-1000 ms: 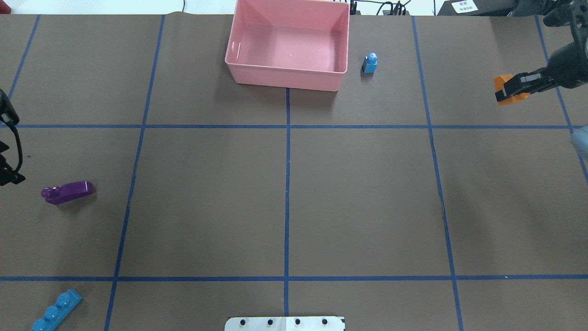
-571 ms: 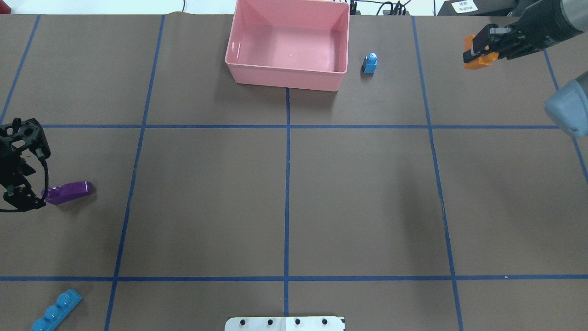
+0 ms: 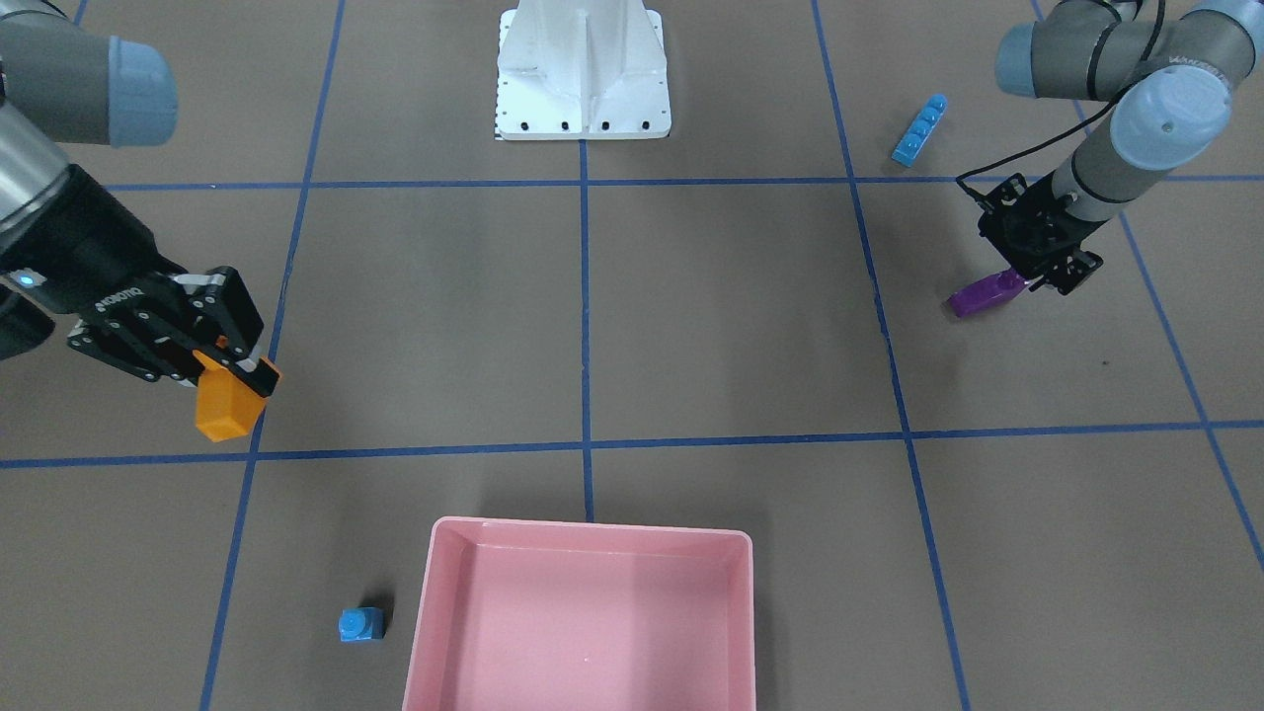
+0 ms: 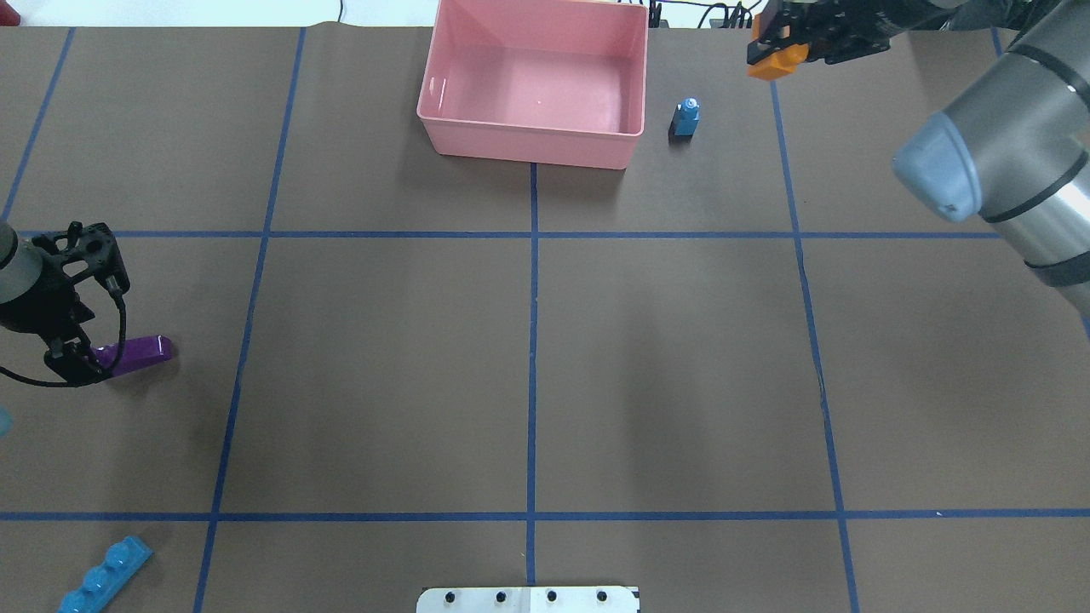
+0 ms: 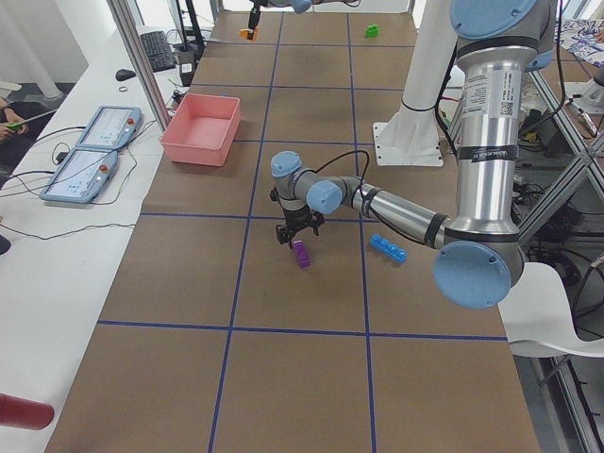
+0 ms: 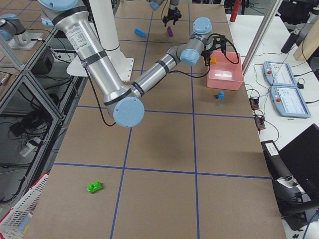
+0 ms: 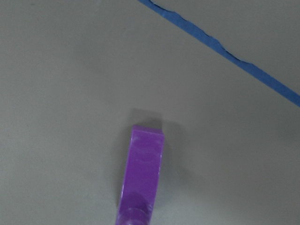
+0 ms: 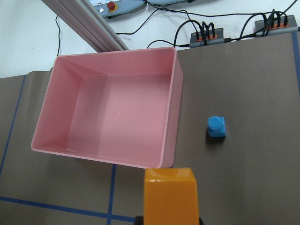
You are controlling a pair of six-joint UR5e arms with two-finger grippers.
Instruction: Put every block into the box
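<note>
My right gripper (image 4: 771, 51) is shut on the orange block (image 3: 222, 405) and holds it in the air to the right of the pink box (image 4: 528, 146). The block fills the bottom of the right wrist view (image 8: 171, 194), with the box (image 8: 169, 117) ahead. The small blue block (image 4: 686, 117) stands just right of the box. My left gripper (image 4: 81, 362) is low at the studded end of the purple block (image 4: 136, 353), jaws apart; the block lies on the table (image 7: 140, 178). The long blue block (image 4: 104, 575) lies near left. The green block (image 6: 94, 187) lies near right.
The robot's white base (image 3: 583, 69) stands at the near middle edge of the table. Blue tape lines (image 4: 532, 340) divide the brown table into squares. The right arm's elbow (image 4: 996, 153) hangs over the right side of the table.
My right gripper has carried the orange block leftward and further away, toward the box. My left gripper has come in from the left edge and down to the purple block's end.
</note>
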